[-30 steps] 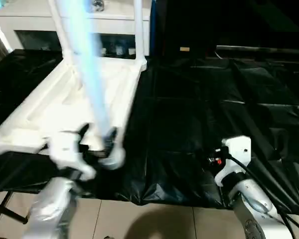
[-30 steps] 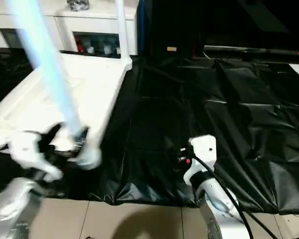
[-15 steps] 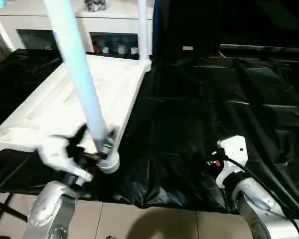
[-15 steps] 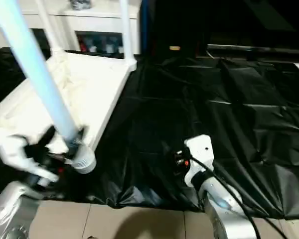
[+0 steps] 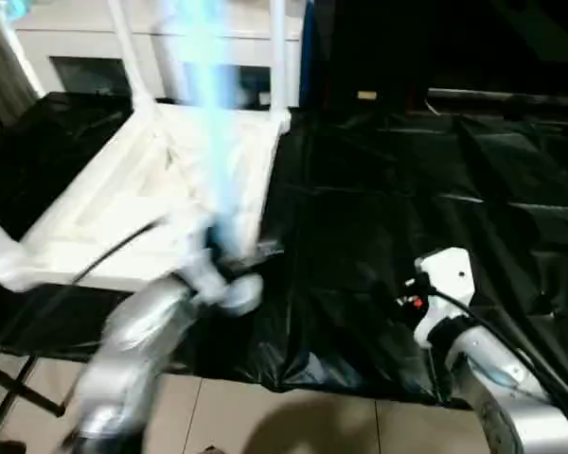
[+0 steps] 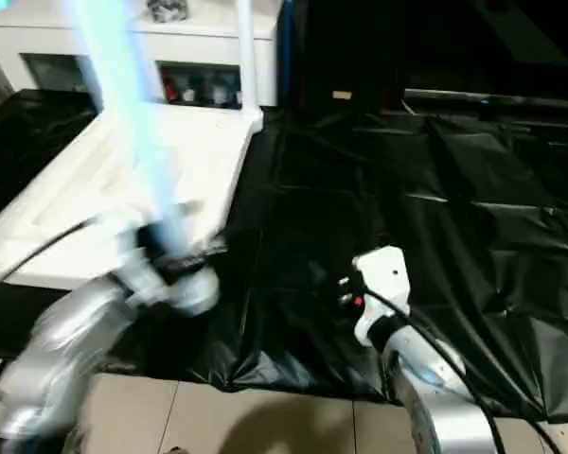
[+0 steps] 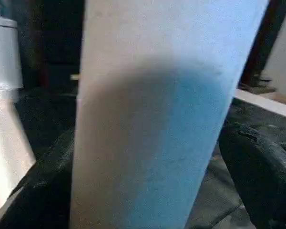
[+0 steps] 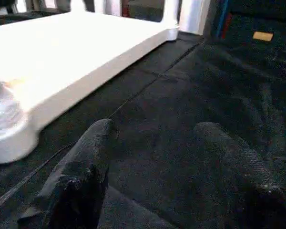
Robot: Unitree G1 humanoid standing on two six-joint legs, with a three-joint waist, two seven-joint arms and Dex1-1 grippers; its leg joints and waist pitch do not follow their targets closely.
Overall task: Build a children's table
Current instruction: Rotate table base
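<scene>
While the left end effector (image 5: 218,274) clamps one smooth tapered white tube leg (image 6: 123,104) near the upturned tabletop's (image 5: 123,218) front corner, two more legs stand in far sockets; the right end effector (image 8: 152,157) hovers spread and empty over crinkled black sheeting (image 5: 407,189).

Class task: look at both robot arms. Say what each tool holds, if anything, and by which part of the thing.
The left tool holds a table leg near its lower, ribbed end, fingers on either side. The right tool is open over the black sheet, holding nothing.
</scene>
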